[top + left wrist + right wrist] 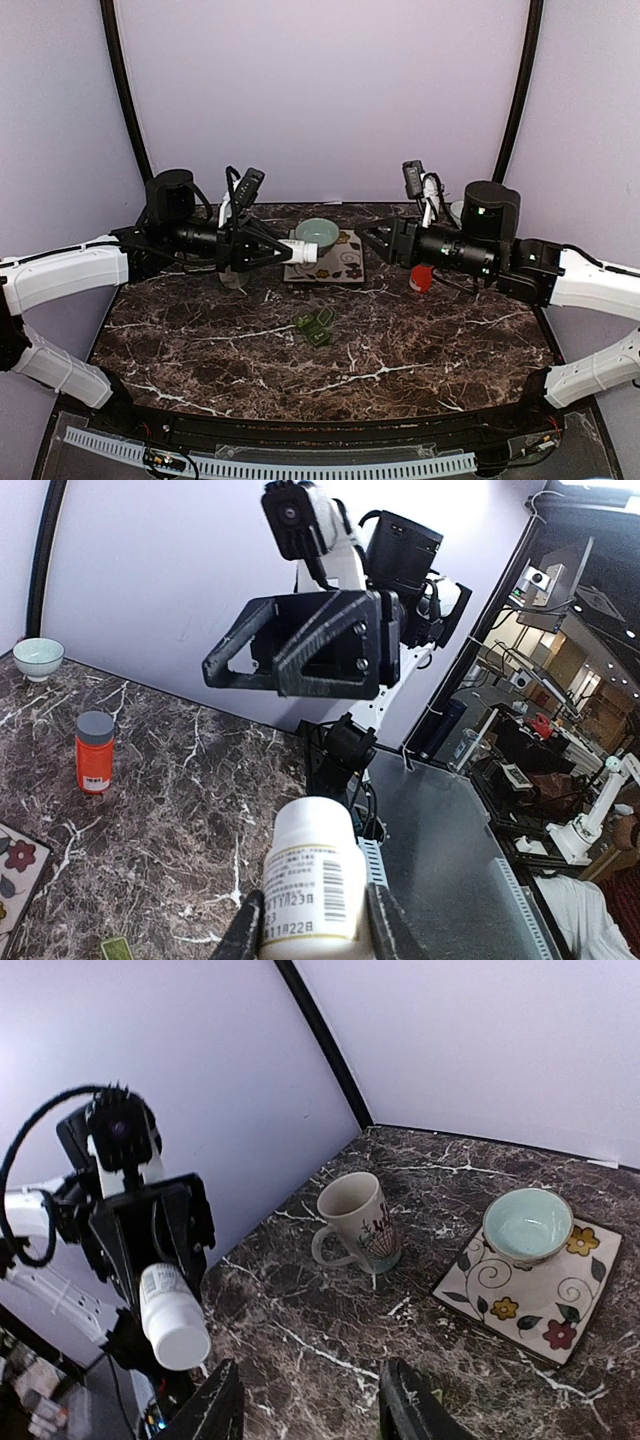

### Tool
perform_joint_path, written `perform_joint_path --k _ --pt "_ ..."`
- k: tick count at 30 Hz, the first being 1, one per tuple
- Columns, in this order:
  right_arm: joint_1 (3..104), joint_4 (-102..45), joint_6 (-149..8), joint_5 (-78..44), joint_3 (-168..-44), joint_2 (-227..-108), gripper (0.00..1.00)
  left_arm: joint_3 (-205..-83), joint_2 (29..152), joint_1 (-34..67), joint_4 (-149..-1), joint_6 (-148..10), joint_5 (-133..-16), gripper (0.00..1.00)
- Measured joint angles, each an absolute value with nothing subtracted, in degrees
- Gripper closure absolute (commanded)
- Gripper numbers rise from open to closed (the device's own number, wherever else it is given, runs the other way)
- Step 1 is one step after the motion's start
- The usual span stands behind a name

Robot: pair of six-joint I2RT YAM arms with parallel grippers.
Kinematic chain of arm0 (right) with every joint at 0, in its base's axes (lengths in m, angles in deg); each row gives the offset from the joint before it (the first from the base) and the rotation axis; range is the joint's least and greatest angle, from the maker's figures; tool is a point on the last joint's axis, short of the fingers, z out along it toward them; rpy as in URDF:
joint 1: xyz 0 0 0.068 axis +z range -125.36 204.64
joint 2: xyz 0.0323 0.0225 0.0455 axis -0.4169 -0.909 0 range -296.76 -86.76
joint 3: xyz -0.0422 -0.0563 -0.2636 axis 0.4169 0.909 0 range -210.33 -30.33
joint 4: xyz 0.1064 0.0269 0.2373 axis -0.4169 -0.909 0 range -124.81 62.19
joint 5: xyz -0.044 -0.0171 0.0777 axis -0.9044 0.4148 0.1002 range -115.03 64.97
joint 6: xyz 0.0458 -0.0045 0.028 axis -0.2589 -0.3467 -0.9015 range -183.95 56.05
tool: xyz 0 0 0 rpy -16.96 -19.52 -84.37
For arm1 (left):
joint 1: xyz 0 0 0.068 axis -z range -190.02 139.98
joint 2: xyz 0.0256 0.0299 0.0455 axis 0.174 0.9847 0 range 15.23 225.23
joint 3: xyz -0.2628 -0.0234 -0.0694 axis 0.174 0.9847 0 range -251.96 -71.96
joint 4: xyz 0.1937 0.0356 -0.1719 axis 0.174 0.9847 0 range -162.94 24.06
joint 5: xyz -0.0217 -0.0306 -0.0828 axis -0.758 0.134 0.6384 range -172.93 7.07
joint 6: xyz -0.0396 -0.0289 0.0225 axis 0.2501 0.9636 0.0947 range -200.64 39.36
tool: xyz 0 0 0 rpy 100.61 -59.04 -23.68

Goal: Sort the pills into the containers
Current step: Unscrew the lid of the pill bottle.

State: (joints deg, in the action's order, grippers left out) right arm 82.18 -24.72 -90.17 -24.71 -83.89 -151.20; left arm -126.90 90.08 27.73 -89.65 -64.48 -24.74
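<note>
Gripping a white bottle (310, 880) above the worktop (200, 350), the left end effector (283, 249) presents its cap (185, 1345) to the right end effector (310, 1410), which is open and empty. Uncapping seems next: close squarely on the cap. The pill box (313, 325) lies below, near centre.

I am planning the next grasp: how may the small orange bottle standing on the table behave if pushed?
The orange bottle stands upright, tall and narrow, so a push near its top would probably tip it. Its round body would then likely roll on the smooth marble table. It looks like plastic, so probably light.
</note>
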Motion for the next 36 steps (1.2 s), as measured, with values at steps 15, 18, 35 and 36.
perform_joint_path --k 15,18,35,36 --pt "76.6 -15.2 -118.4 -4.3 -84.0 -159.4 0.43 -126.5 90.1 27.7 -89.6 -68.1 -25.4 1.0" --pt "76.5 -12.5 -121.9 -0.8 -84.0 -160.1 0.43 -126.5 90.1 27.7 -89.6 -68.5 -25.4 1.0" --pt "76.5 -8.1 -126.8 6.7 -84.5 -164.9 0.46 -126.5 90.1 27.7 -89.5 -69.7 -25.6 1.0" --pt "76.6 -8.1 -126.8 6.8 -84.8 -165.0 0.47 -126.5 90.1 27.7 -89.5 -69.7 -25.6 1.0"
